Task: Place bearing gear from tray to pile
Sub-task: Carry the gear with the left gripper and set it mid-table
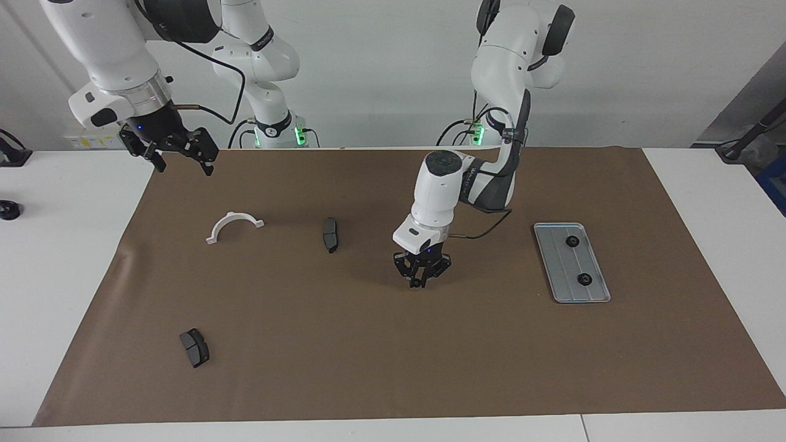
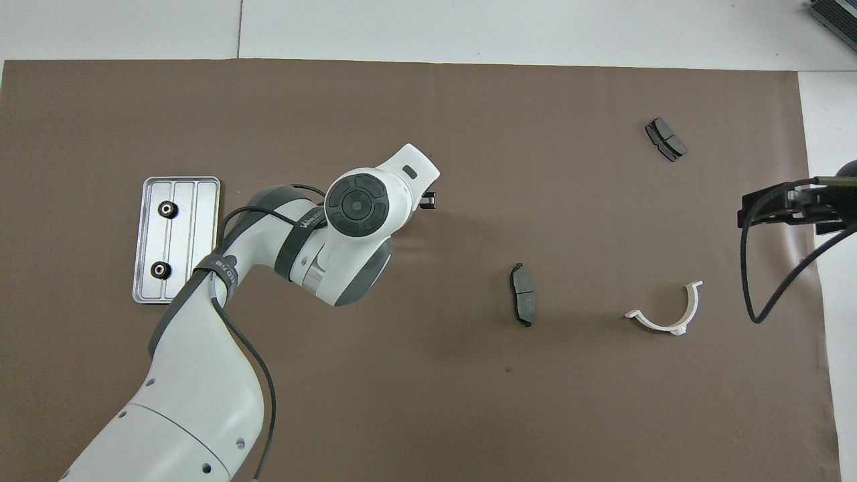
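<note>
While two bearing gears [image 1: 572, 241] sit in the tray [image 1: 562, 270], my left hand [image 1: 420, 274] hangs over bare worktop [image 1: 344, 344] opening to let go of a third gear [image 1: 417, 283], I judge. Next: finish the release right here. Right hand [image 1: 178, 150] waits, released.

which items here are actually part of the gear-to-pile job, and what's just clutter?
In play: tray with two bearing gears; pile parts: white bracket, two brake pads; left gripper, opening to let go of a small dark part, over bare mat.

Bystanders: right gripper, waiting, raised at the mat's corner; brown mat.
</note>
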